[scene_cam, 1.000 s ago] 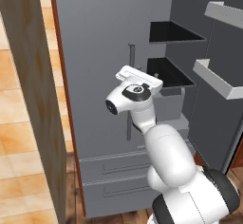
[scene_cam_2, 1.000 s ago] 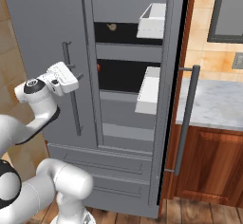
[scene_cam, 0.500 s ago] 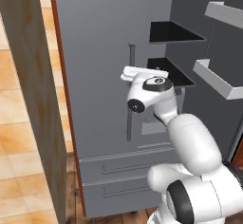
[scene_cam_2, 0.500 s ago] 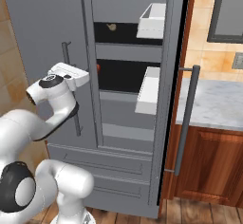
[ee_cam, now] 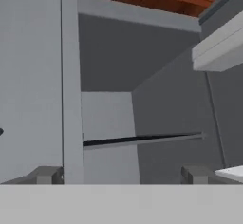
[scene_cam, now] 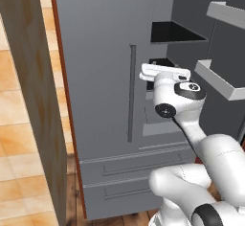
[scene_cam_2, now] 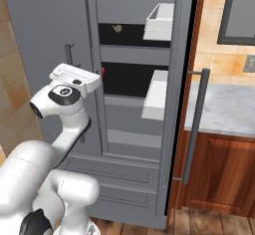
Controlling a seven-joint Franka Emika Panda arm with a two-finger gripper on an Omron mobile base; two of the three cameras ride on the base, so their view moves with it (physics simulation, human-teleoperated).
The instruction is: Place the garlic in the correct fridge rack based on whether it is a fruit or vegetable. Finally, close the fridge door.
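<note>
**Operator:** What has changed, and where is the garlic?

**Spotter:** In the last second your arm has swung from the fridge's closed left door, past that door's handle, to the edge of the fridge opening. The fingers are spread wide with nothing between them. The garlic lies on the fridge rack, the higher black shelf inside the fridge. The red fruit sits on the lower shelf. I judge the placing done, so you have only the door left.

**Operator:** How much room do I have?

**Spotter:** The open fridge door stands out on the fridge's right, with its white bins facing the opening and its long handle on the outer side. Your wrist is close to the fridge's centre post, so back off before you sweep. A wooden cabinet lies just beyond the fridge door, so I expect you'll need to reach around its free edge and keep the elbow clear of the bins.
</note>
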